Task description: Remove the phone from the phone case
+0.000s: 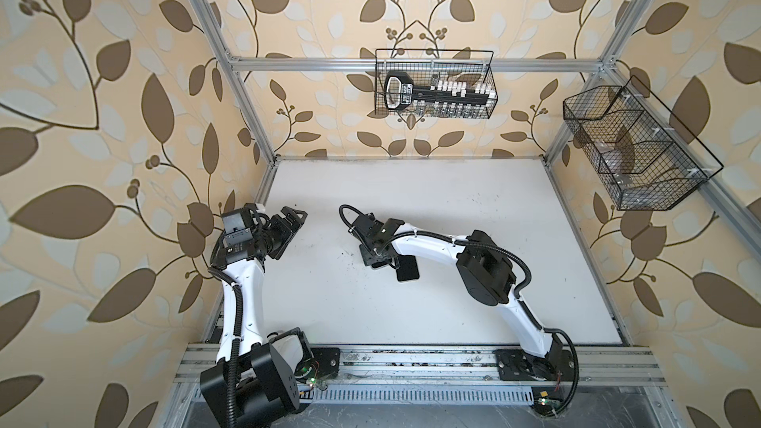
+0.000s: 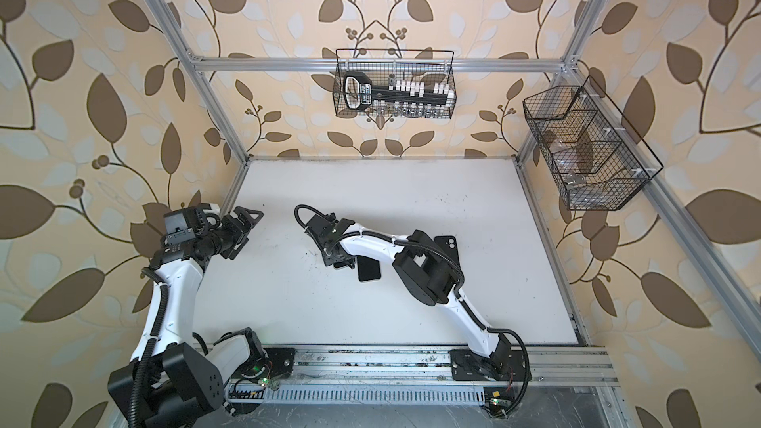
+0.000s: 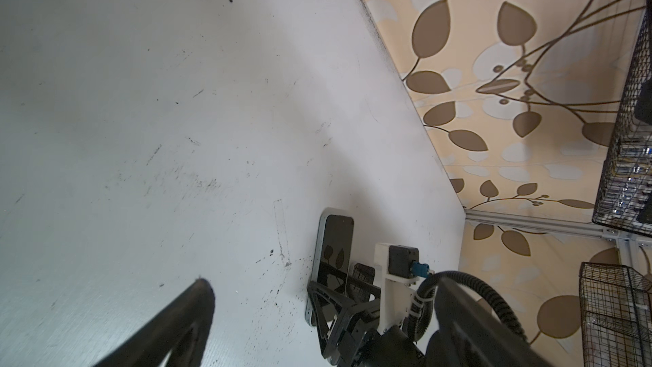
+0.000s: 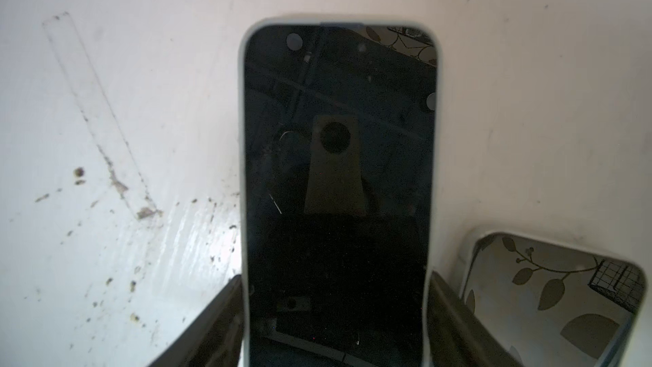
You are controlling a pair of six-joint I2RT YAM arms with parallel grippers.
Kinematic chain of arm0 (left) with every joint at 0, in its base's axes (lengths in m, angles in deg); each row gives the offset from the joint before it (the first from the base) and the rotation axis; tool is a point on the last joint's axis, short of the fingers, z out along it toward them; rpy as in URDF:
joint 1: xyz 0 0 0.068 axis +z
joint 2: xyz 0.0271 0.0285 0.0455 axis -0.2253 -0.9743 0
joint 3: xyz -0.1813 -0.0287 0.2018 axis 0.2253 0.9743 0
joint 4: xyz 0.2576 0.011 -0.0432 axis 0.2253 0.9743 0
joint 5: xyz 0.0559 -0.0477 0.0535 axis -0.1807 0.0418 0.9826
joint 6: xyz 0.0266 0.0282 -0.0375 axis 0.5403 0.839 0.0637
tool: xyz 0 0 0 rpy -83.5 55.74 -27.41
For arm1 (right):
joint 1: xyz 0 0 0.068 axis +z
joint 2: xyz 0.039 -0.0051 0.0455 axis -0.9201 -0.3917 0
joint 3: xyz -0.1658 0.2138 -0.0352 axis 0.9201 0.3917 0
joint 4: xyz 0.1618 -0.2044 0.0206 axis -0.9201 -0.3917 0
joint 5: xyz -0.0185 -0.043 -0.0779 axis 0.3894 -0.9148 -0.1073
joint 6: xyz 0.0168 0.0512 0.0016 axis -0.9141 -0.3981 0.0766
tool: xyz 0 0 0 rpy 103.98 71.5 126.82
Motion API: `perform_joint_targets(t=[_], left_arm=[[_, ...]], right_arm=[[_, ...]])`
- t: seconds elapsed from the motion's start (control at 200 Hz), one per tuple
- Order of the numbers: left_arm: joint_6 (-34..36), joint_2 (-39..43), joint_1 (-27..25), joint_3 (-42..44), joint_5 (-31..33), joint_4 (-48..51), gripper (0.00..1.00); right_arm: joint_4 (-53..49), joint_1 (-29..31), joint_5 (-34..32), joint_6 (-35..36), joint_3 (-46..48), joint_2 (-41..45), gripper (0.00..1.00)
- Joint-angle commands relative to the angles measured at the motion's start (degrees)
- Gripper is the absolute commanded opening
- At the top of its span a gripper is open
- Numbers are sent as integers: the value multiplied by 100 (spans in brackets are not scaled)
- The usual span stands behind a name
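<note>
- The dark-screened phone with a pale rim (image 4: 335, 128) lies flat, screen up, about the middle of the scuffed white table (image 1: 453, 199).
- The right tool (image 4: 335, 277) stands over one end of the phone. Its black fingers (image 4: 231, 298) sit against the two long edges with no gap showing, so it grips the phone. In both top views the tool (image 1: 376, 259) hides most of the phone.
- A second flat slab with a mirror-like screen (image 4: 550, 294) lies just beside the gripped phone, a strip of table between them. Its screen reflects leaf wallpaper and wire mesh.
- A black phone case with a camera cut-out (image 2: 447, 247) lies flat nearer the table's right edge, partly hidden behind the right arm in a top view.
- The left tool (image 1: 294, 232) hangs near the table's left edge, well apart from the phone, its jaws spread wide and holding nothing.
- In the black wire basket (image 1: 490, 88) on the back wall, a black handle (image 1: 397, 90) carries a white label. Its lettering is too small to read.
</note>
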Motion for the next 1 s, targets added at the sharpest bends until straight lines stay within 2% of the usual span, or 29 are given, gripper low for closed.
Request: perform_joint_targets(t=[0.0, 0.255, 0.4, 0.545, 0.8, 0.995], left_arm=[[138, 96, 11, -27, -204, 75, 99], [-410, 489, -125, 413, -702, -136, 99], [-923, 598, -689, 628, -857, -489, 99], [-1747, 494, -1280, 1082, -1235, -1565, 99], [-1654, 291, -1542, 1212, -1528, -1766, 99], [-1793, 88, -1845, 1226, -1490, -2057, 99]], right_arm=[[10, -59, 110, 103, 186, 402, 57], [208, -108, 280, 156, 336, 637, 57], [335, -136, 394, 149, 462, 809, 56], [425, -143, 483, 154, 589, 1055, 56], [412, -155, 660, 221, 761, 1682, 55], [271, -87, 703, 338, 820, 2094, 55]])
